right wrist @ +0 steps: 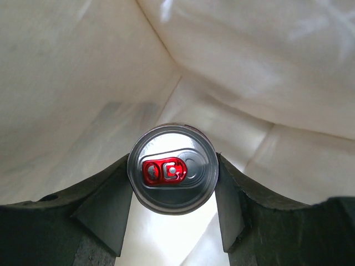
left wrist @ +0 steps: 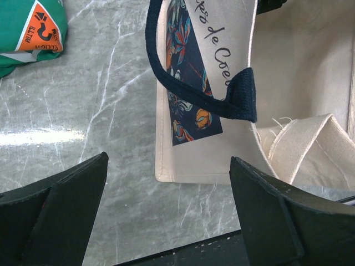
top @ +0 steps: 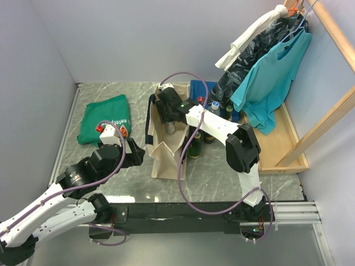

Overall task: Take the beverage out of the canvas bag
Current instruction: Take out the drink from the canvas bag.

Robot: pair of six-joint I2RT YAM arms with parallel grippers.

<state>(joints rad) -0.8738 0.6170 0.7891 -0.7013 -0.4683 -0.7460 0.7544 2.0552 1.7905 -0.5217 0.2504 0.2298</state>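
The cream canvas bag (top: 162,162) stands upright mid-table with navy handles (left wrist: 183,88). My right gripper (top: 169,125) reaches down into its open top. In the right wrist view the beverage, a silver can with a red pull tab (right wrist: 173,169), sits between the two fingers (right wrist: 111,199), and the right gripper (right wrist: 173,183) is shut on its sides, with the bag's inner wall (right wrist: 83,83) all around. My left gripper (top: 135,153) hangs open just left of the bag; in the left wrist view the left gripper (left wrist: 169,210) holds nothing and the bag's printed side (left wrist: 205,149) lies beyond its tips.
A folded green T-shirt (top: 105,119) lies at the left rear. Dark bottles (top: 195,145) stand against the bag's right side, with a blue cloth (top: 199,88) behind. Hanging clothes (top: 266,72) and a wooden rack (top: 283,144) fill the right.
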